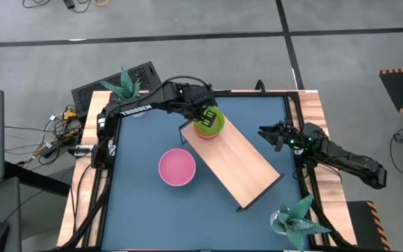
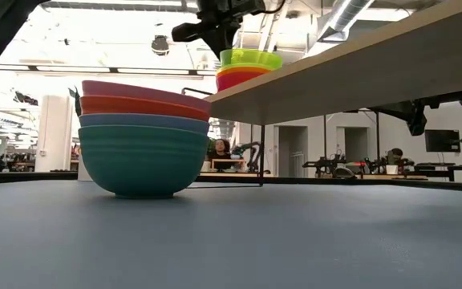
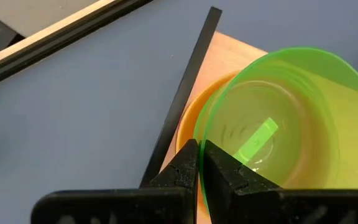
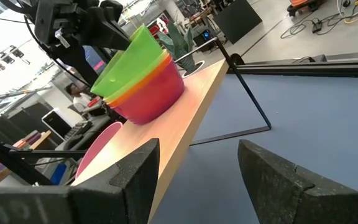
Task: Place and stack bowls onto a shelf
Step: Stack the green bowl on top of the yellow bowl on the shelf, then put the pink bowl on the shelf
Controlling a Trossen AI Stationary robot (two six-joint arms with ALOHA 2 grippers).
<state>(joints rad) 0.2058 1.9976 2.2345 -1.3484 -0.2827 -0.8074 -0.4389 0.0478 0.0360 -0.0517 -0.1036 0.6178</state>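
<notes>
Fingers (image 3: 185, 165) of the left gripper (image 1: 207, 115) pinch the yellow-green bowl's (image 1: 211, 123) rim, seating it on the small stack at the shelf's (image 1: 240, 162) far end (release comes next); right gripper (image 1: 275, 134) waits, spread wide.

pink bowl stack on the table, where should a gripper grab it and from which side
Grip the rim of the pink bowl from straight above, one finger inside the wall and one outside. It sits upright and open on the blue table, and its wide round body looks too broad to span.
</notes>
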